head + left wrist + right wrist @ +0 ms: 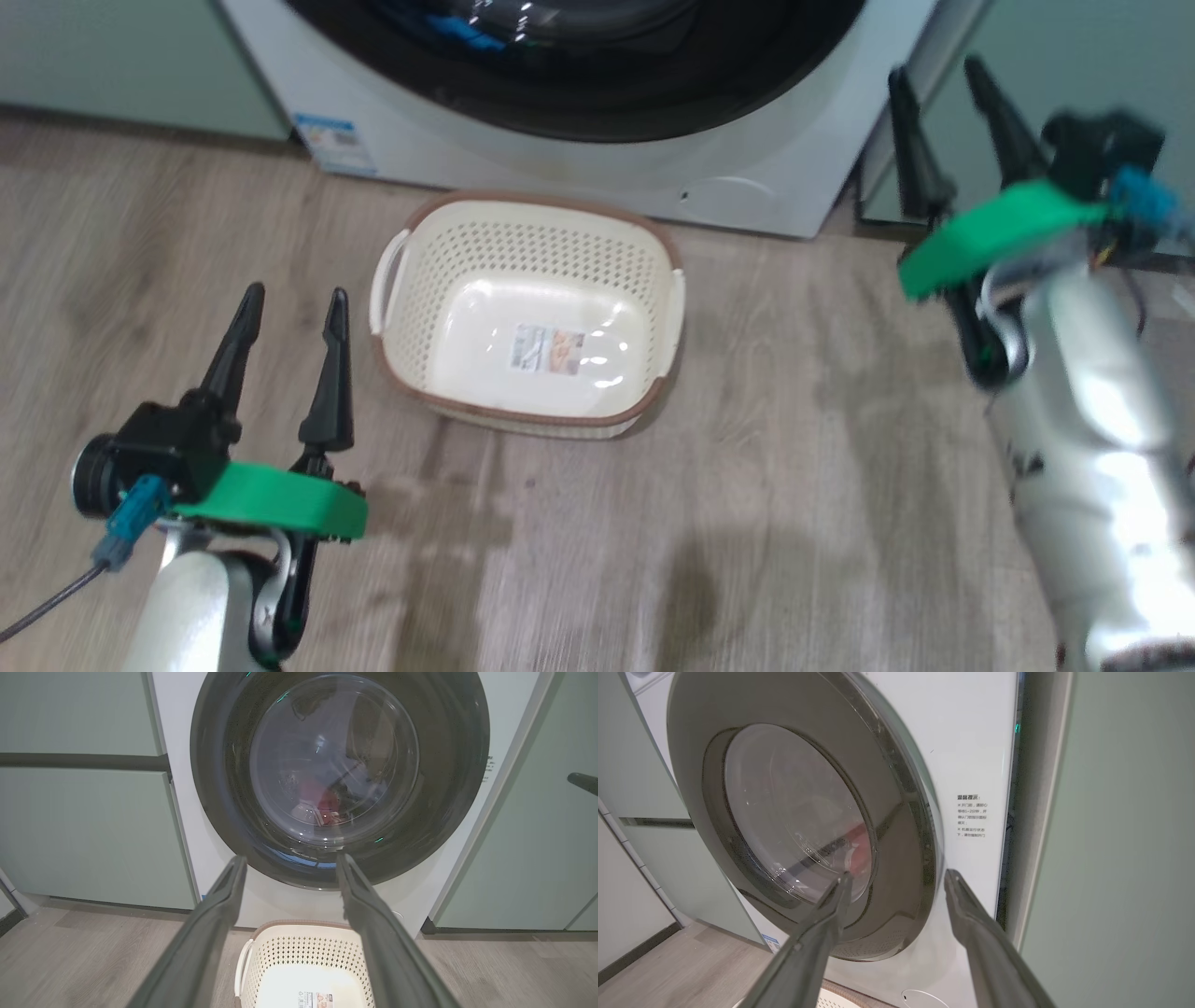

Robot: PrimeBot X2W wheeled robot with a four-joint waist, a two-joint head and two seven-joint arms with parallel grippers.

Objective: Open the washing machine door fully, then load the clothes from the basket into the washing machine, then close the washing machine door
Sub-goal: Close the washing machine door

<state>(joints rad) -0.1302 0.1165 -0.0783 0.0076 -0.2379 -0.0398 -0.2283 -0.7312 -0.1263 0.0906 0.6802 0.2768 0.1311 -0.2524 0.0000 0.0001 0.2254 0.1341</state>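
Observation:
The washing machine [766,177] [175,700] [971,742] stands ahead with its door [607,103] [448,765] [691,742] lying flat against its front. Red clothes [322,799] [860,851] show dimly through the glass bowl, inside the drum. The cream basket [523,233] [299,947] sits empty on the floor in front, its label showing on the bottom. My left gripper [295,294] [289,858] hovers open, left of the basket. My right gripper [935,70] [899,875] is open and empty near the door's right rim, touching nothing.
Pale green cabinets [84,826] [1125,835] flank the machine on both sides. A narrow dark gap [1008,826] separates the machine from the right cabinet. Wood-look floor [794,467] spreads around the basket. A blue sticker [334,140] marks the machine's lower left corner.

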